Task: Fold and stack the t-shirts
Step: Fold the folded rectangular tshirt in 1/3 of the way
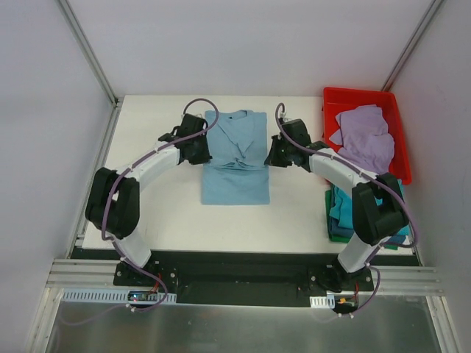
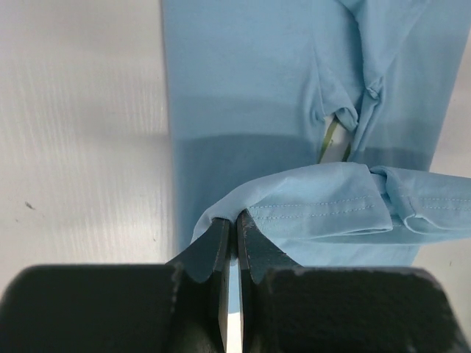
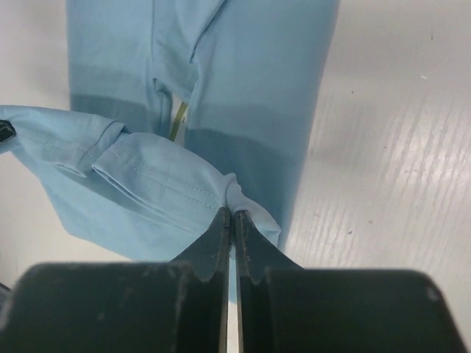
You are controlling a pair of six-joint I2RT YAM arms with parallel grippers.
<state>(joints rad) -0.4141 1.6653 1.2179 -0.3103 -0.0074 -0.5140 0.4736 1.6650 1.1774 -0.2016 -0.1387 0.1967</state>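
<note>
A light blue t-shirt (image 1: 235, 158) lies on the white table, folded into a rough rectangle. My left gripper (image 1: 200, 149) is shut on its left edge and holds the cloth (image 2: 309, 202) lifted. My right gripper (image 1: 272, 154) is shut on the right edge, and the pinched fold (image 3: 147, 184) hangs above the shirt's lower part. A lavender t-shirt (image 1: 364, 136) lies in the red bin. A stack of folded teal, blue and dark green t-shirts (image 1: 346, 213) sits at the table's right edge, partly hidden by my right arm.
The red plastic bin (image 1: 353, 97) stands at the back right corner. White walls close in the table on the left, back and right. The arm bases sit on a black rail at the near edge.
</note>
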